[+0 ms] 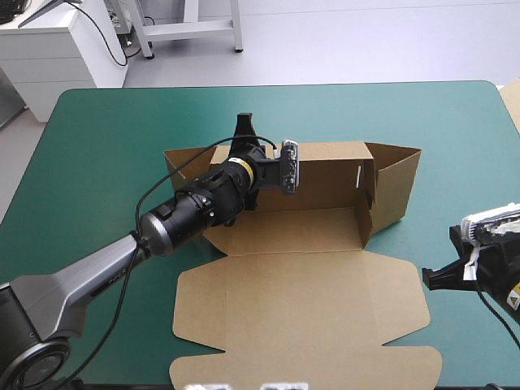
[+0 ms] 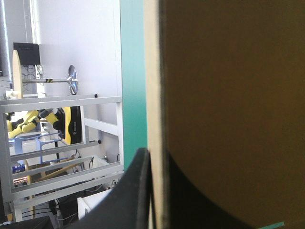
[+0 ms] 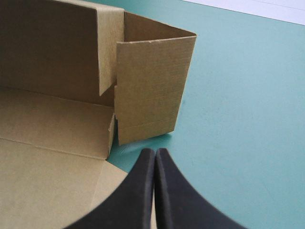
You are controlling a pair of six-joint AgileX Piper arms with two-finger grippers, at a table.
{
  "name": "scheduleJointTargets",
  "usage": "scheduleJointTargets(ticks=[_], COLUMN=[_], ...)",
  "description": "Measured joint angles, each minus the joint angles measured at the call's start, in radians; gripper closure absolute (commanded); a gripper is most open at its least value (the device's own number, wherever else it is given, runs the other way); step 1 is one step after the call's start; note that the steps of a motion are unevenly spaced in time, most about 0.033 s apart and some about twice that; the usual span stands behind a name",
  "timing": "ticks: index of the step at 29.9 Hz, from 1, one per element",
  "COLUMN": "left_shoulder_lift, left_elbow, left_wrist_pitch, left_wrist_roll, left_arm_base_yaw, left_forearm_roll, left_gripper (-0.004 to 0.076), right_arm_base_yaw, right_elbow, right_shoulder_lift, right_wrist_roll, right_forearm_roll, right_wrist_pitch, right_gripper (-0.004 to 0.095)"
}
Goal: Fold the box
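The brown box (image 1: 325,175) lies mid-table with its back wall and right side wall (image 1: 398,183) raised and its lid (image 1: 301,309) flat toward the front edge. My left gripper (image 1: 244,123) reaches over the back wall near its middle. In the left wrist view the board's edge (image 2: 155,95) runs between the black fingers (image 2: 136,191), so that left gripper (image 2: 151,160) is shut on the box. My right gripper (image 1: 428,278) hovers beside the lid's right edge, shut and holding nothing. The right gripper (image 3: 155,153) points at the side wall (image 3: 147,81), a short gap away.
The teal-green cover (image 1: 97,162) is bare to the left of the box and beyond it. A pale brown edge of more board (image 1: 512,101) shows at the table's far right edge. The lid's front flap (image 1: 309,366) reaches close to the front edge.
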Motion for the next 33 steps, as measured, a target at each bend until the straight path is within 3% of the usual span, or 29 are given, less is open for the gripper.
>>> scheduleJointTargets(ticks=[6, 22, 33], left_shoulder_lift=[-0.012, -0.061, -0.061], left_elbow=[0.045, 0.197, 0.199], left_wrist_pitch=[0.024, -0.066, -0.066], left_wrist_roll=[-0.205, -0.4, -0.411], left_arm_base_yaw=[-0.04, -0.045, -0.046], left_forearm_roll=[0.162, 0.442, 0.447], left_gripper=[0.0731, 0.0731, 0.0731], right_arm_base_yaw=[0.0, 0.0, -0.022], right_elbow=[-0.004, -0.303, -0.726], right_shoulder_lift=[0.032, 0.314, 0.703], right_wrist_roll=[0.031, -0.013, -0.112], right_forearm_roll=[-0.001, 0.005, -0.005], right_wrist_pitch=[-0.023, -0.017, 0.165], right_gripper=[0.0929, 0.0929, 0.0929])
